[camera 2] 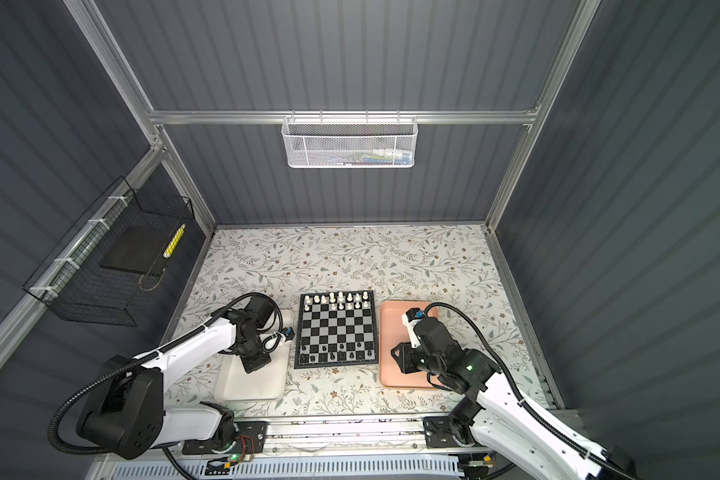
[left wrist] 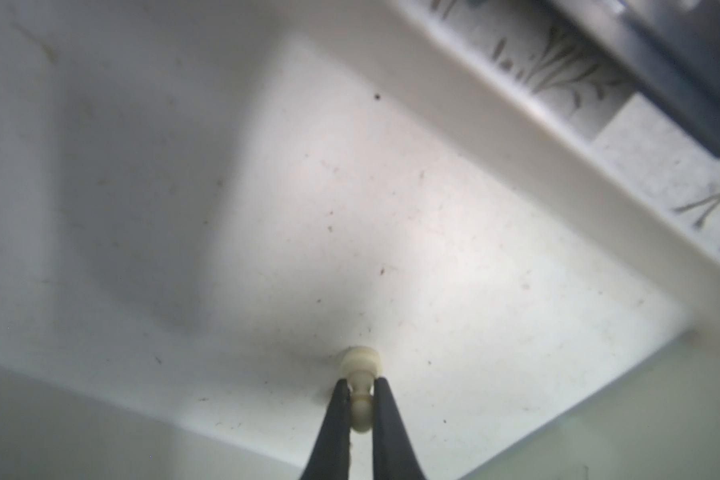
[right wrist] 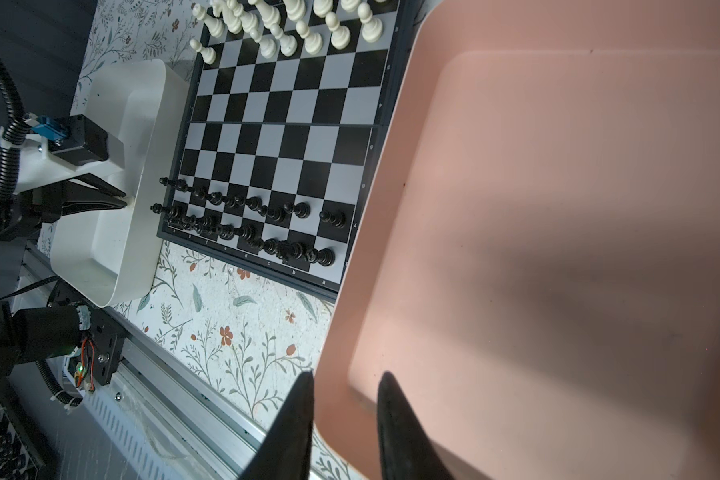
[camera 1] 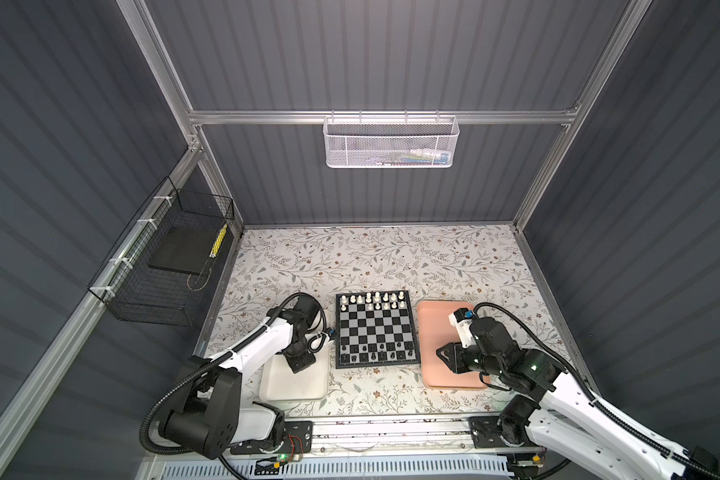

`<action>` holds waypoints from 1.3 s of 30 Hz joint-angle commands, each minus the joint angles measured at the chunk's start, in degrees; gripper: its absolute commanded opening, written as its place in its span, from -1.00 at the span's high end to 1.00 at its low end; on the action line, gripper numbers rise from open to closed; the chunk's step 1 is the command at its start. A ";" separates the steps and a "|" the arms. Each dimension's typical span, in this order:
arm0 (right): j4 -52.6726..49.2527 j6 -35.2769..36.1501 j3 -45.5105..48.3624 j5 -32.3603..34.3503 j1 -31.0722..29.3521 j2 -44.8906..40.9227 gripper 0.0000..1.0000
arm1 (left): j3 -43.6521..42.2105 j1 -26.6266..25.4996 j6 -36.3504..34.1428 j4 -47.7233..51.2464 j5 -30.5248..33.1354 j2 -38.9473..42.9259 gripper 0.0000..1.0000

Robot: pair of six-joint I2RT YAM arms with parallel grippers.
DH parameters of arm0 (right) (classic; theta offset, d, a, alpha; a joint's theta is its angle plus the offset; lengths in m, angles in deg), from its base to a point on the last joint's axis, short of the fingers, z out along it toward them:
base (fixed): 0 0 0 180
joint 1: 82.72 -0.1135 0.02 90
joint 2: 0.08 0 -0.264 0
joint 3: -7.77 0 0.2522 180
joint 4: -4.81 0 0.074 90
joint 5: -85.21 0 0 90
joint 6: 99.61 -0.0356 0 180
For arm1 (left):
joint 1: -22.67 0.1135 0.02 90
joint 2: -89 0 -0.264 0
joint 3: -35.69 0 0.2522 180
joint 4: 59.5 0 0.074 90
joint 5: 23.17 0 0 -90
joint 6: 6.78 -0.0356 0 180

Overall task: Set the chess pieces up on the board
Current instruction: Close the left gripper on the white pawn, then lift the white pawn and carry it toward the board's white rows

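The board (camera 1: 375,328) (camera 2: 336,328) lies mid-table between two trays. Cream-white chess pieces (camera 1: 376,300) (right wrist: 292,29) fill its far rows and black chess pieces (camera 1: 374,351) (right wrist: 246,216) its near rows. My left gripper (left wrist: 360,380) is down inside the white tray (left wrist: 516,137) (camera 1: 296,386), shut on a cream-white pawn (left wrist: 360,361) whose base touches the tray floor. My right gripper (right wrist: 347,374) (camera 1: 442,353) stands open over the near left corner of the salmon-pink tray (right wrist: 558,208) (camera 1: 433,324). One of its fingers is outside the rim and one inside.
A metal rail (camera 1: 391,432) runs along the table's front edge. A black wire basket (camera 1: 163,266) hangs on the left wall and a white mesh basket (camera 1: 391,141) on the back wall. The floral tabletop (camera 1: 371,257) stretches behind the board.
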 commanded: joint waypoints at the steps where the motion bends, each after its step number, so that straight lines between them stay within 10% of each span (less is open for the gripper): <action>1: -0.56 -0.15 0.63 0.30 -0.26 -0.02 0.40 | 0.57 0.40 0.06 0.53 -0.16 0.11 0.85; 39: -1.01 -0.95 0.24 -0.25 -0.26 0.42 0.40 | 19.21 -1.63 -0.38 7.83 -2.97 -8.75 0.82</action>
